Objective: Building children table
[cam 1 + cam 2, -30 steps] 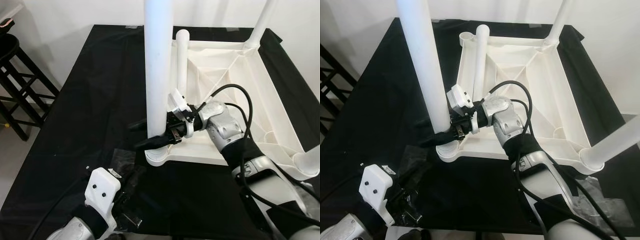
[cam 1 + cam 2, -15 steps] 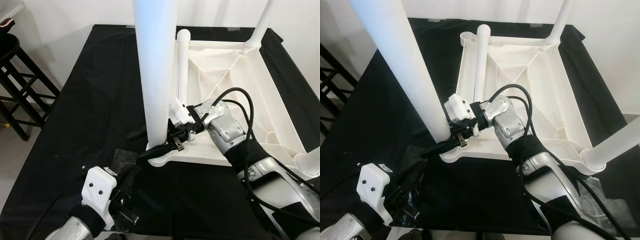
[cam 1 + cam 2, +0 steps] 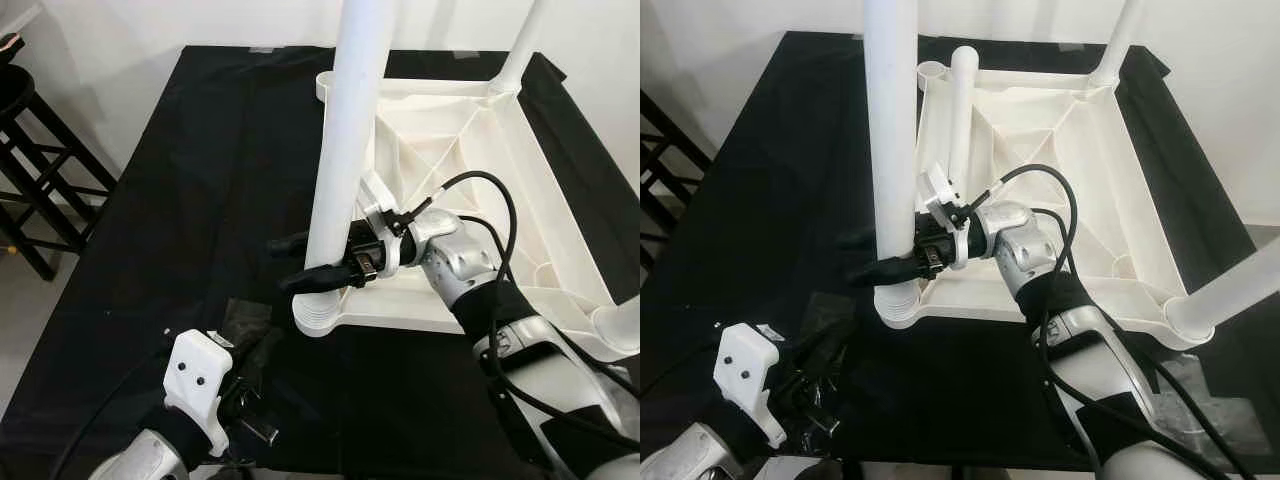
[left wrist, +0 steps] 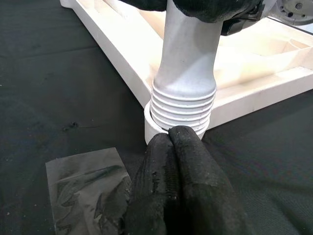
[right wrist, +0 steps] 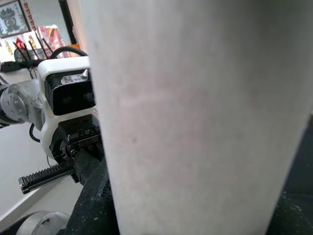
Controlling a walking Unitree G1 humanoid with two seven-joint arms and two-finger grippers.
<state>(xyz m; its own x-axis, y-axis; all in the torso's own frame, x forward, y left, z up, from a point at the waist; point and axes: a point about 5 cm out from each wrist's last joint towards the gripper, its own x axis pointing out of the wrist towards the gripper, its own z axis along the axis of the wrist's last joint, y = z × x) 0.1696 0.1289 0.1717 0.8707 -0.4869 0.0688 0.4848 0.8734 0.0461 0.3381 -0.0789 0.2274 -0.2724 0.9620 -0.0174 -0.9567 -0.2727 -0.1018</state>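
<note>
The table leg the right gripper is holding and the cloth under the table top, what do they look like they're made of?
The table leg looks like matte white moulded plastic: a smooth tube with ridged threads at its base. The cloth looks like black woven fabric, dull and faintly textured, though the weave is too fine to be sure of.

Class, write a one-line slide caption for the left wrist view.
Shut left gripper beside the table leg's threaded end in the corner socket.

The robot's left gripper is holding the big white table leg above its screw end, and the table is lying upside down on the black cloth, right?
Not the left. In the left eye view the right gripper grips the table leg. The left gripper sits shut by the socket. The table does lie upside down on the black cloth.
</note>
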